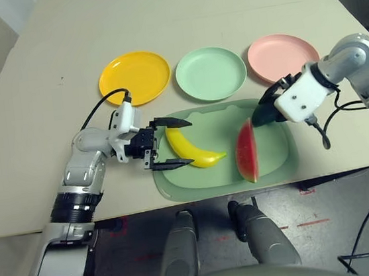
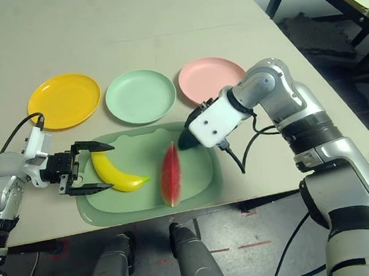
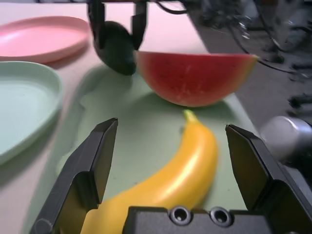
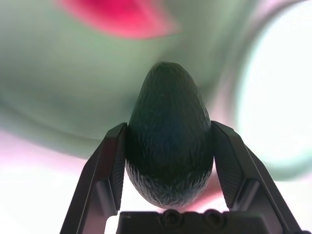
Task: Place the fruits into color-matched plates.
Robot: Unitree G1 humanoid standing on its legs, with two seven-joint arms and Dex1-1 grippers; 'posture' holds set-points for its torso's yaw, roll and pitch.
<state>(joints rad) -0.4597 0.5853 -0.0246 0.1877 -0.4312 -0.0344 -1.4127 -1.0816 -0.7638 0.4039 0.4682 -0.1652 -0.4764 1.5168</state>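
My right gripper (image 1: 264, 113) is shut on the dark green avocado (image 4: 168, 146), holding it low over the far right part of the pale green mat (image 1: 221, 134). Beside the avocado, the red watermelon wedge (image 1: 247, 152) lies on the mat. The yellow banana (image 1: 196, 151) lies on the mat's left half. My left gripper (image 1: 184, 143) is open, with a finger on either side of the banana's near end and not touching it. Beyond the mat stand the yellow plate (image 1: 134, 77), the mint green plate (image 1: 211, 73) and the pink plate (image 1: 282, 56), all bare.
The table's front edge runs just behind the mat on my side. Its right edge lies close to the pink plate and my right arm. A black cable (image 1: 320, 132) hangs from the right wrist over the table.
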